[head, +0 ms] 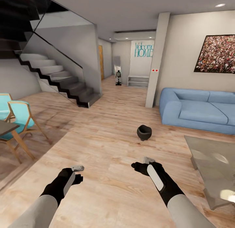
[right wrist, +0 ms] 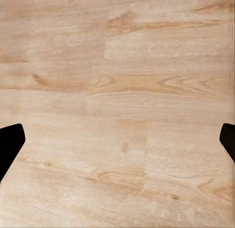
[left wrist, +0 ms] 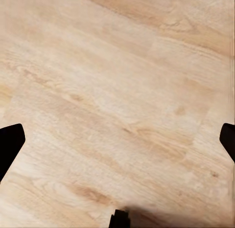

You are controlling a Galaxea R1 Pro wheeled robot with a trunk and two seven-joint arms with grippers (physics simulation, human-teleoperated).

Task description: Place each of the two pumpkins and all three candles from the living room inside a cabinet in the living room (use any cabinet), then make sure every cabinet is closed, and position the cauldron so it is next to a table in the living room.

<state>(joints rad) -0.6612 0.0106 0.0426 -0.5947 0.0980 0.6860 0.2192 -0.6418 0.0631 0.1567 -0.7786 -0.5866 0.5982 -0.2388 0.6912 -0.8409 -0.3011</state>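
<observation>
We see the cauldron [head: 144, 132] upright on the wood floor [head: 107, 175], at twelve o'clock from our right pincer [head: 142, 163]; the glass worktop [head: 212, 156] lies at three o'clock. Both pincers, left [head: 79, 173] included, hang spread apart, empty.

The cauldron [head: 144, 132] sits on the floor [head: 107, 149], left of the table [head: 212, 156]; the sofa [head: 199, 110] stands behind the table.

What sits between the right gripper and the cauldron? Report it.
Nothing: in the head view, bare wooden floor separates the right gripper from the cauldron.
</observation>
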